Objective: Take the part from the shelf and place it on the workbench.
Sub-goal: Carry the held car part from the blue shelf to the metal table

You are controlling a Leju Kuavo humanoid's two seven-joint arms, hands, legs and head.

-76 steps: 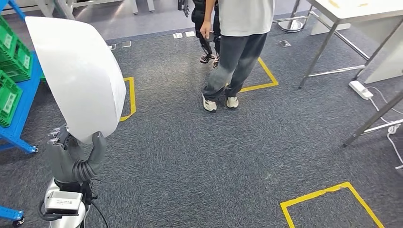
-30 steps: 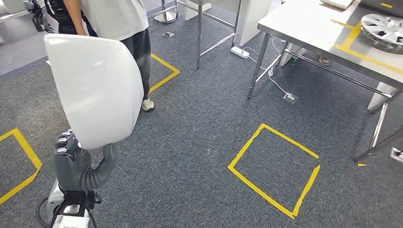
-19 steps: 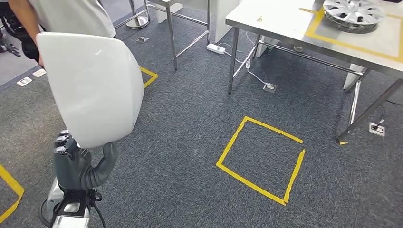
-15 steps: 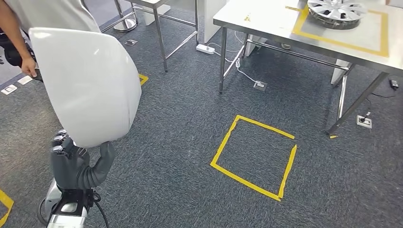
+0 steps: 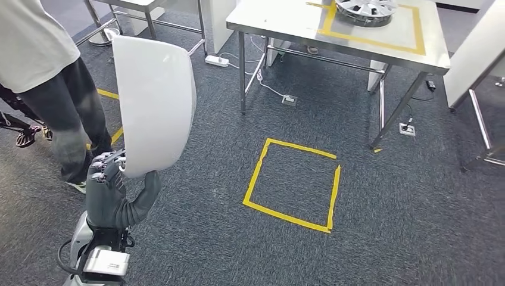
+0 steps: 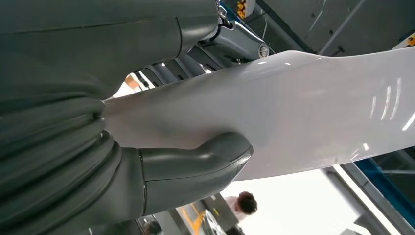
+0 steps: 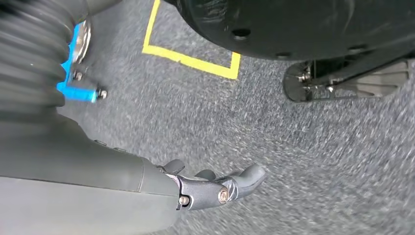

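Observation:
My left hand [image 5: 113, 193] grips the lower edge of a large curved white plastic part [image 5: 156, 104], held upright at the left of the head view. In the left wrist view the thumb [image 6: 195, 164] presses on the glossy white part [image 6: 303, 112] and the darker fingers wrap its other side. The steel workbench [image 5: 286, 21] stands at the far middle, with a silver wheel cover [image 5: 366, 9] inside a yellow tape outline on its top. My right hand [image 7: 215, 188] hangs over the grey carpet, fingers slightly curled and apart, holding nothing.
A person [image 5: 44, 71] in a white shirt and dark trousers stands close at the left, beside the part. A yellow tape square [image 5: 292, 185] marks the carpet before the workbench. Cables and a power strip [image 5: 217, 61] lie under the tables. A second table's legs [image 5: 482, 137] rise at the right.
The camera has turned: the workbench and yellow square have shifted left toward the middle, and the person now stands at the left. The part stays in my left hand, seen more edge-on.

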